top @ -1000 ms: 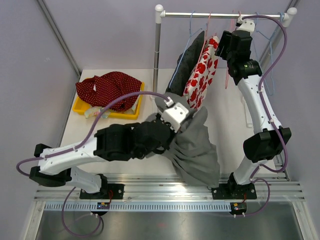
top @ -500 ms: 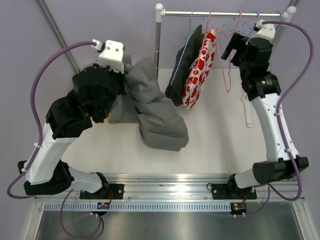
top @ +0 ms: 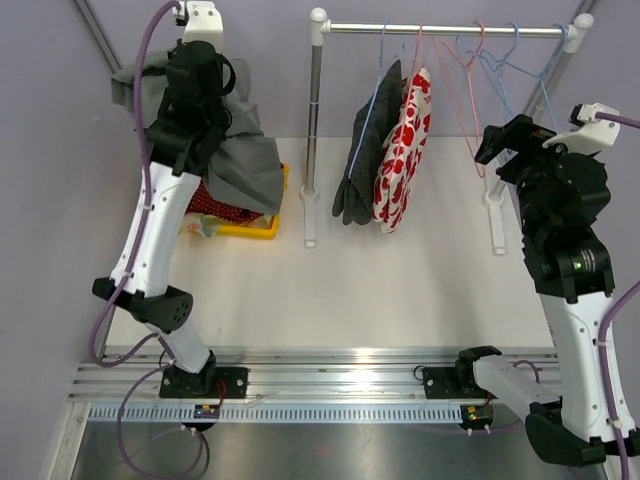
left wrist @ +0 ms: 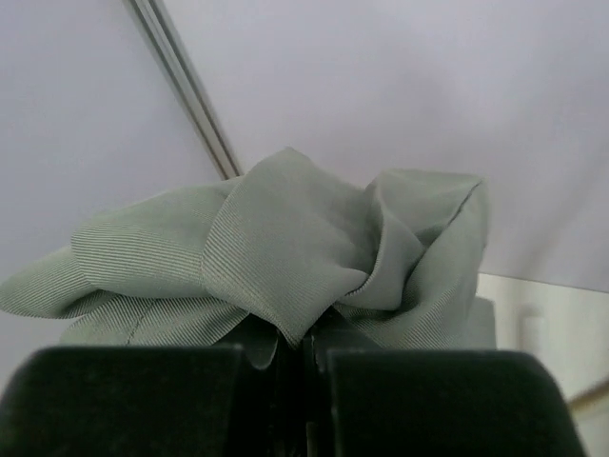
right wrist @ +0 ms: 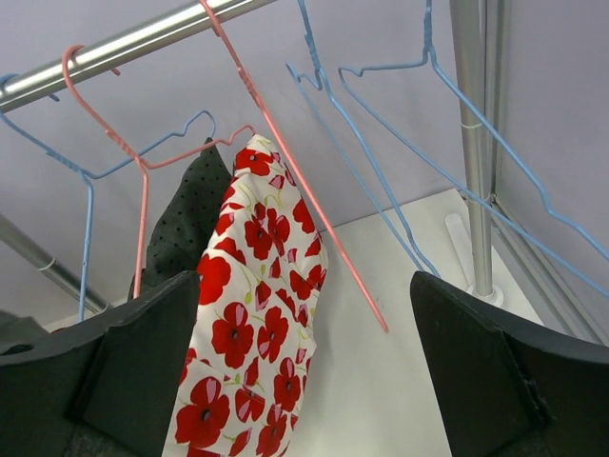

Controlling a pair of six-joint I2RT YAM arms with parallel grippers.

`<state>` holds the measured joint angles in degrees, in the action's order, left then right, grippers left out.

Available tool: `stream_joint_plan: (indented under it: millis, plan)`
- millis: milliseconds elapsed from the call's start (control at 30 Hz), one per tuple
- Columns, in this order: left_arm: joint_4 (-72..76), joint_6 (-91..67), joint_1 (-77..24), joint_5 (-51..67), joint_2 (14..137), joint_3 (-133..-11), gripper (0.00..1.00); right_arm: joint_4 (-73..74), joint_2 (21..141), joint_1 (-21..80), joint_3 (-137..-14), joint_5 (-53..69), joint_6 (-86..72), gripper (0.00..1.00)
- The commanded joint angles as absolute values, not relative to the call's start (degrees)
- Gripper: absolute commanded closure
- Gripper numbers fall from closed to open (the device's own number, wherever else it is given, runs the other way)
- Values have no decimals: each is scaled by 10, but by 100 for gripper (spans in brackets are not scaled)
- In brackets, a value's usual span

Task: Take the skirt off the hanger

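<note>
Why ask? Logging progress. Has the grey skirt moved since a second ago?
Yes. The grey skirt, in the left hand, went from the front of the table back and left, over the yellow bin, past the rack post.

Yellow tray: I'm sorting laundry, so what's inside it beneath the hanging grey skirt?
A red garment lies in the yellow tray; the grey skirt covers most of both, hiding the rest.
</note>
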<state>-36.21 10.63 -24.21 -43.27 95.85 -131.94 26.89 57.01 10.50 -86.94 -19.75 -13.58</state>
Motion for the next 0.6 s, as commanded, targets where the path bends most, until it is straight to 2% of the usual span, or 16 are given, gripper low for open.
stream_joint_plan:
  millis: [0,133,167,200,333,400,433,533,567]
  plan:
    - [-316,106,-197,-422,989,-1300,100,265,541,107,-839,-178,-158,0]
    - [-265,44,-171,-398,962,-1133,100,276,516,109,-824,-149,-178,0]
    - [-252,30,-164,-382,958,-1071,97,277,512,108,-824,-133,-187,1]
    - [-255,13,-158,-364,961,-1051,91,275,505,108,-817,-124,-191,1]
    - [-282,-79,-127,-283,992,-986,92,244,479,109,-801,-76,-186,1]
    - [-283,-90,-115,-261,1005,-963,89,250,487,109,-816,-55,-171,1]
    - [-283,-96,-113,-239,1014,-958,79,264,494,109,-826,-48,-165,0]
    - [-285,-116,-84,-135,1020,-950,66,272,531,107,-863,-3,-152,1]
    - [-283,-121,-78,-116,1011,-947,42,272,539,109,-872,13,-149,1]
